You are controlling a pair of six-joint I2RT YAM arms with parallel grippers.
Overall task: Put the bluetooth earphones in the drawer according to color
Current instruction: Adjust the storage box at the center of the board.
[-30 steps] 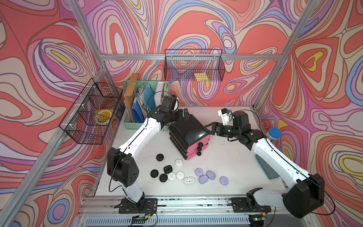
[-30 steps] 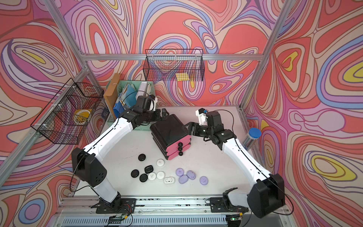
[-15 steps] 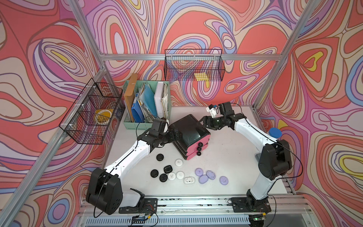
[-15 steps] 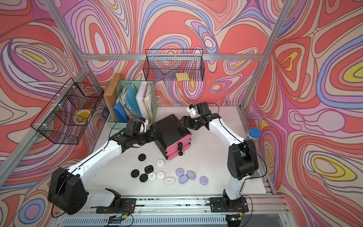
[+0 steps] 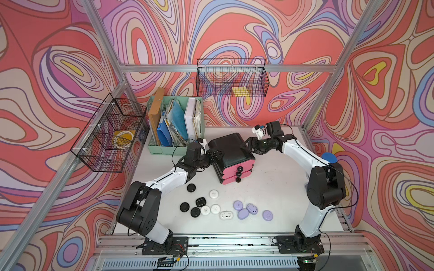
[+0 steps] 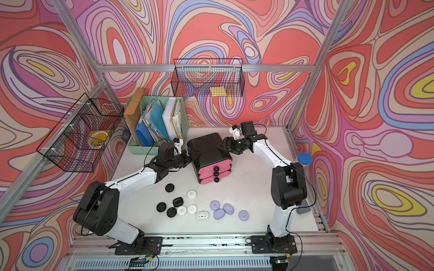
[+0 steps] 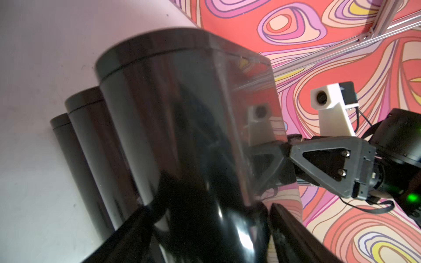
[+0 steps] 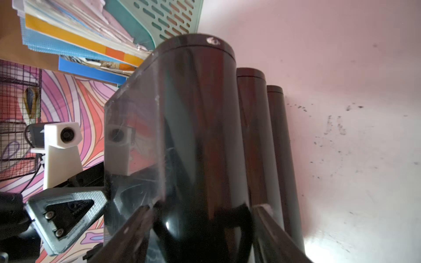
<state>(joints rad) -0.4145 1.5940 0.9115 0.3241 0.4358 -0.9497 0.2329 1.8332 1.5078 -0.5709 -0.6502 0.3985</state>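
In both top views, all 12 earphones lie on the worktop in front of the drawer, whose 3 fronts are closed, so nothing is sorted yet. In the left wrist view, the left pincer straddles the drawer's side, but I cannot tell if it is clamped. In the right wrist view, the right pincer does likewise.

Coral, pink and lilac swirls cover the walls; the cabinet is glossy black with pink fronts, the earphone cases black, white and lilac.
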